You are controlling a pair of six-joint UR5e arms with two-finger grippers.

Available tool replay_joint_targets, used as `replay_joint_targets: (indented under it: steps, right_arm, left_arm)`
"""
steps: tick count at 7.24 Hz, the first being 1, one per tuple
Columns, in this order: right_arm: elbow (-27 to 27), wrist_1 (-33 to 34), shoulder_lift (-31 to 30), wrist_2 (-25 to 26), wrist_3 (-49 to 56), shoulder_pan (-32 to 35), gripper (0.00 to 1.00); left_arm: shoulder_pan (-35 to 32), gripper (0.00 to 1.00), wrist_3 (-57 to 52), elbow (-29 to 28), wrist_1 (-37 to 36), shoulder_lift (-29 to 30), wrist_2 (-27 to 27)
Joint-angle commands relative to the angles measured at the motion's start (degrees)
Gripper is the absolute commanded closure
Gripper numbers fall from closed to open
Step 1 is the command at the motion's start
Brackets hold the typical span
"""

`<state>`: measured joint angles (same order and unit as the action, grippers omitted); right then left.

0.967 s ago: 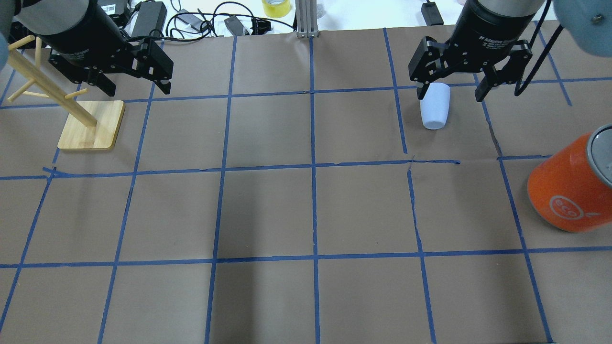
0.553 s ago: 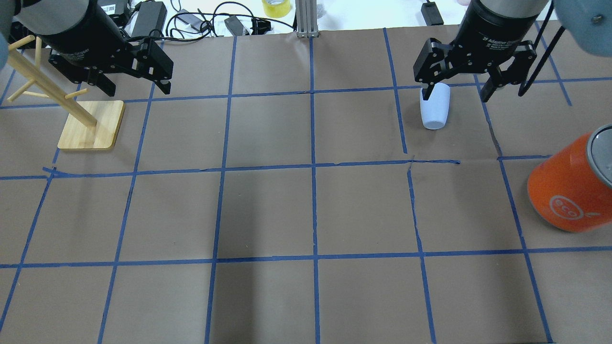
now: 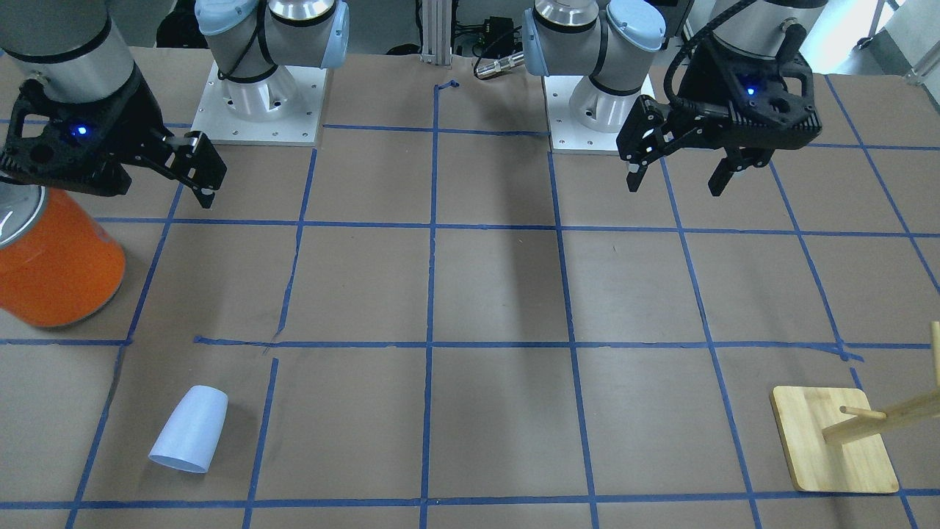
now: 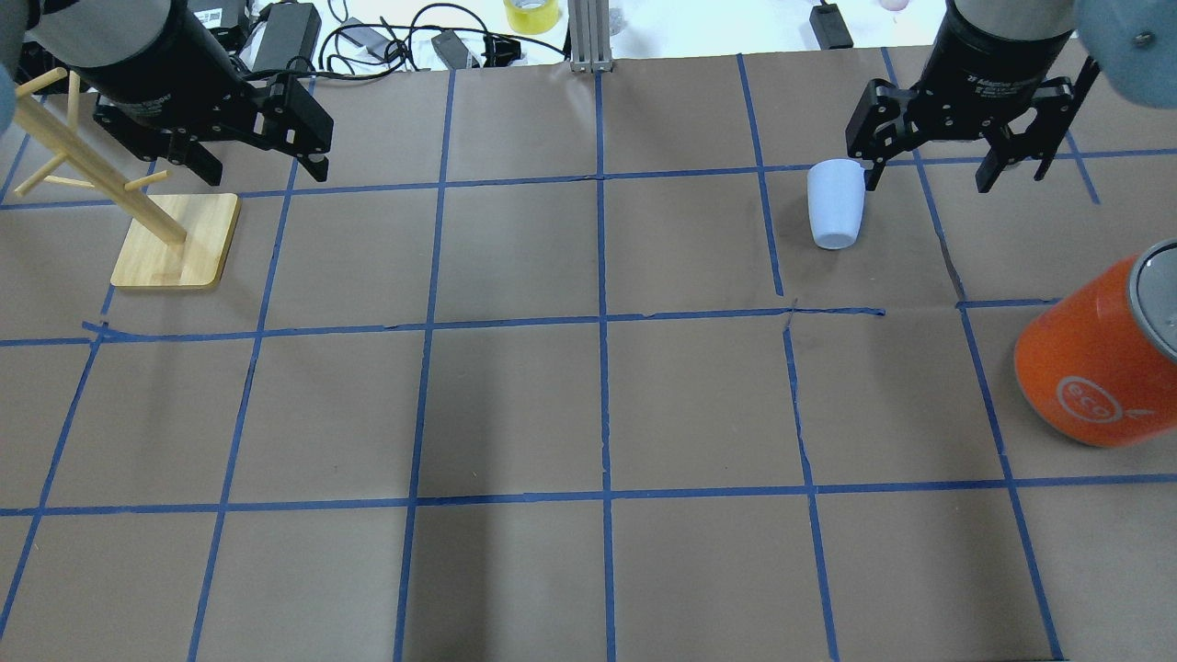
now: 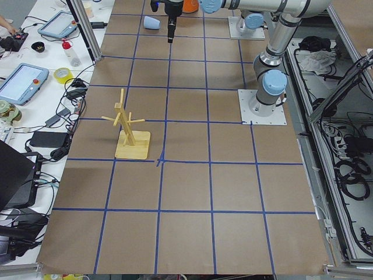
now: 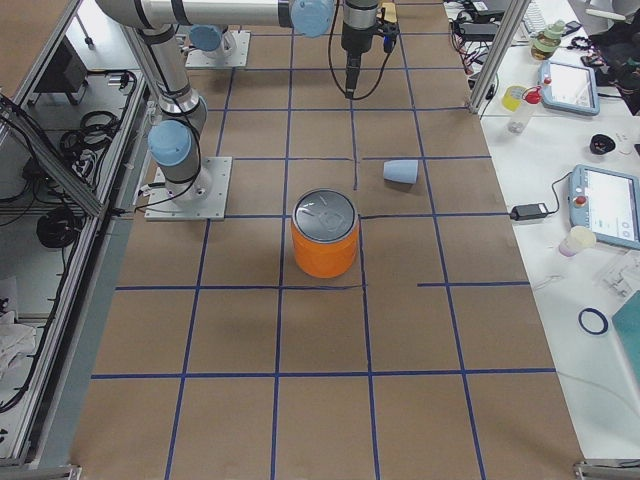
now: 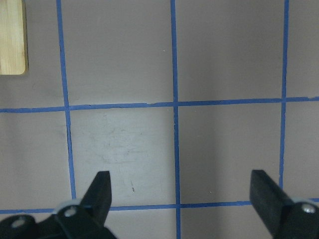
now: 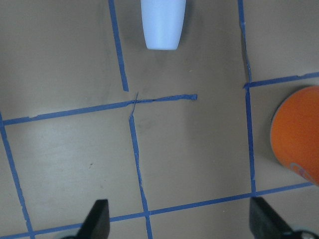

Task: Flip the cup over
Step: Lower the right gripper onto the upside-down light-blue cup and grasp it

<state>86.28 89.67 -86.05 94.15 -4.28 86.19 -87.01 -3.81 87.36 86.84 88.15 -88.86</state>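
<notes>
The pale lavender-blue cup (image 4: 836, 202) lies on its side on the brown paper at the far right, wide mouth pointing away from the robot. It also shows in the front view (image 3: 189, 430) and at the top of the right wrist view (image 8: 162, 22). My right gripper (image 4: 929, 176) is open and empty. It hangs just right of the cup's mouth end, and its nearer finger (image 4: 869, 170) is beside the rim. My left gripper (image 4: 265, 170) is open and empty over the far left of the table; it also shows in the front view (image 3: 674, 187).
A large orange can (image 4: 1094, 359) with a silver top stands at the right edge, nearer the robot than the cup. A wooden peg stand (image 4: 175, 239) sits at the far left, close to my left gripper. Cables and tape lie beyond the table's far edge.
My right gripper has moved right, so the cup is no longer under its fingers. The cup and the left arm have not moved.
</notes>
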Motion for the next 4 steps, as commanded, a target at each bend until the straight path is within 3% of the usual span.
replay_joint_targets:
  steps: [1,4]
  right_arm:
    - [0.4,6.2,5.3,-0.1,-0.5,-0.3,0.00]
    - [0.6,18.6,16.0,-0.5,-0.1,-0.4,0.00]
  left_arm:
    - [0.0,0.00,0.0,0.0,0.0,0.0,0.0]
    - [0.0,0.00,0.0,0.0,0.0,0.0,0.0]
